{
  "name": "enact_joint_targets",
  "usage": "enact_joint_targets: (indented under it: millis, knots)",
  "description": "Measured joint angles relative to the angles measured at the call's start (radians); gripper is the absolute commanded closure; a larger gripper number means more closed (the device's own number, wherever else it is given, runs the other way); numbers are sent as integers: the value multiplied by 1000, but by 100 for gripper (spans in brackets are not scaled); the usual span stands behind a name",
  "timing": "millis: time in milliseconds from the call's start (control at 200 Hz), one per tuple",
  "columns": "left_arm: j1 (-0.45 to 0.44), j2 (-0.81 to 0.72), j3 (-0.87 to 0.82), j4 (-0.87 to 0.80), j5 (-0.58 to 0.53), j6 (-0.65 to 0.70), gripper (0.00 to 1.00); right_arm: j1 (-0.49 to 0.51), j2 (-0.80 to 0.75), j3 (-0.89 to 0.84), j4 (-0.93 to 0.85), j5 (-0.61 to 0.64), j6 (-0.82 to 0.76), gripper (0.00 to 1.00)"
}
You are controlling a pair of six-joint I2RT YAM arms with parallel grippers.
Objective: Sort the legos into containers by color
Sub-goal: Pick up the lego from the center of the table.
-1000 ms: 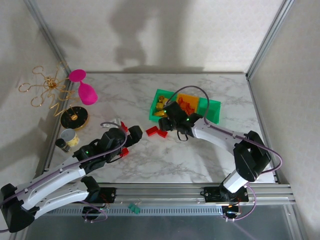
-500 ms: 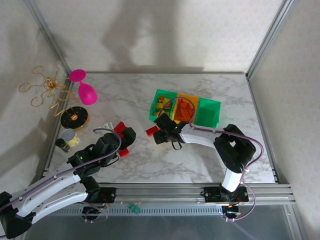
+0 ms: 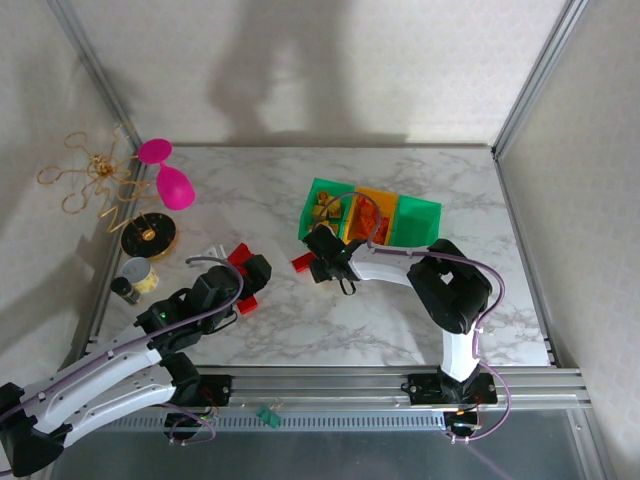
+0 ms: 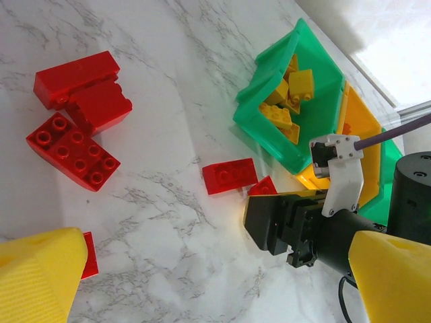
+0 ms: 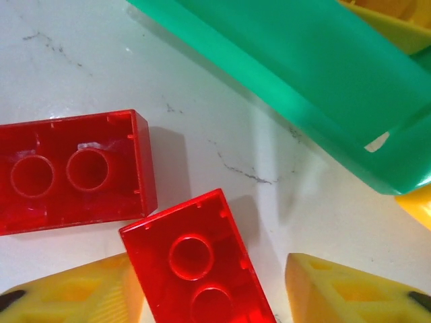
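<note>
- Hovering left gripper (image 4: 215, 239): fingers spread, empty; red legos (image 4: 77, 121) loose on table (image 4: 155, 40) below.
- Right gripper (image 5: 212, 286): jaws part-spread astride one red lego (image 5: 195, 259), gap on one side.
- Bins (image 3: 420, 225) just beyond; left green bin (image 4: 262, 118) holds yellow legos (image 4: 300, 84).

The red legos (image 5: 192, 259) are glossy, smooth plastic. The green bin (image 5: 303, 74) is smooth plastic too, with softer shine. The table (image 5: 81, 74) has a smooth marble-pattern surface.
</note>
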Motion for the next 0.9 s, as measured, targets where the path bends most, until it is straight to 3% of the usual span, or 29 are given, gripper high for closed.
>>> enact_joint_targets:
  millis: [255, 486, 756, 896]
  knots:
    - [0, 8, -5, 0, -14, 0, 0, 0, 1, 1, 1, -9, -3, 65]
    - [0, 34, -5, -1, -14, 6, 0, 0, -55, -26, -5, -54, 5, 66]
    - [0, 88, -3, 23, 21, 35, 0, -8, -235, -83, -45, -64, 57, 66]
    - [-15, 155, 16, 43, 43, 61, 0, -59, -335, -106, -86, -57, 86, 66]
